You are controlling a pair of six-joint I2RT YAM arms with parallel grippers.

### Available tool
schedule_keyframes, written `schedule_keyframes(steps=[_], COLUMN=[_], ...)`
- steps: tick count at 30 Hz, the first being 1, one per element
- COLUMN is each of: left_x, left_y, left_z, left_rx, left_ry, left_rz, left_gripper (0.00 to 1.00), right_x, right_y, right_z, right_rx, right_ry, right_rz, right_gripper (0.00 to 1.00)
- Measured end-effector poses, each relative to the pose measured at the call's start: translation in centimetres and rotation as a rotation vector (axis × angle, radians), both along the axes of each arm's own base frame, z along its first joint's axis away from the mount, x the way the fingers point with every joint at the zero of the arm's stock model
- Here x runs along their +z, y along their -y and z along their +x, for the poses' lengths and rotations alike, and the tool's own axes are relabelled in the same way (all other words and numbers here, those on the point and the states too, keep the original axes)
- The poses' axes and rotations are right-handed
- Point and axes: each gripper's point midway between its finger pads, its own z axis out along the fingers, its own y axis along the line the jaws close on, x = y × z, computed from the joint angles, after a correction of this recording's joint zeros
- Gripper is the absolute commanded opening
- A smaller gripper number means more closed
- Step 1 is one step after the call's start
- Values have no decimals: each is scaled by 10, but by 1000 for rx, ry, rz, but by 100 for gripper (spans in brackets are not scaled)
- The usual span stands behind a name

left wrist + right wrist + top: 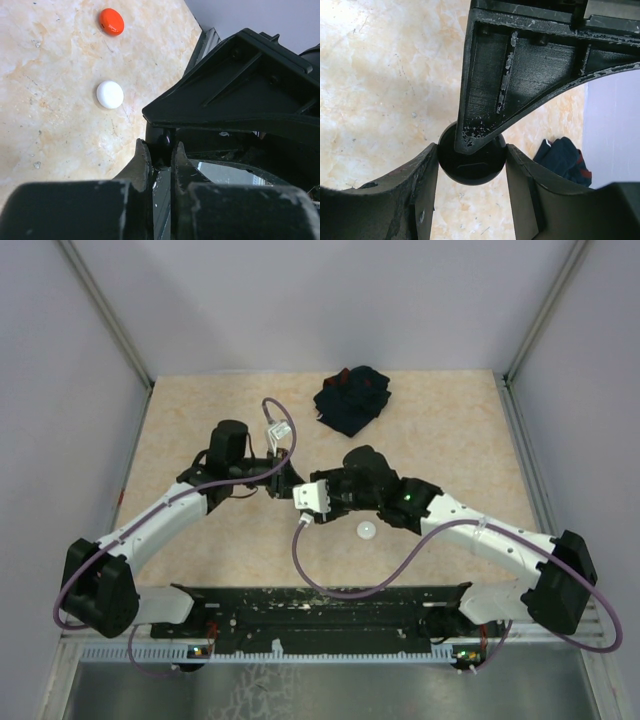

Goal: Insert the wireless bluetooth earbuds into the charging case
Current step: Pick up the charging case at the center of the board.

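Here: right gripper (471,159) clamped on black round case (469,174), fingers either side. Hard against it, left gripper (160,152) pinched shut, tips touching case top. No earbud in sight, maybe nipped in left tips, can't tell. Left arm nearer for push-in.

White-shelled arms (160,515) with black joints, each trailing a purple cable (300,565). Left hand (160,150) and right hand (470,155): scuffed black fingers (522,185); green light (408,502) behind the right hand.
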Motion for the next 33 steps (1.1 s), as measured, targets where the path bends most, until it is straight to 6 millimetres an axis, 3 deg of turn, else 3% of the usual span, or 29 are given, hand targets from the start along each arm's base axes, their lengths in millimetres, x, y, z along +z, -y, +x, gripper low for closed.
schedule_keyframes(steps=[7,16,26,33], left_x=[-3,12,6,44], left_y=[-2,-16,-36,-40], left_z=[0,9,17,16], left_rx=[-9,70,222,284], left_ry=[29,214,374,535], left_rz=[16,43,19,-119], left_gripper=[1,1,1,1], right_x=[-1,14,30,51], right_y=[-1,5,12,9], right_z=[3,8,7,4], right_rx=[-3,-91,-204,-226], right_ry=[31,13,-302,-548], right_rz=[12,81,301,476], right_gripper=[75,80,88,83])
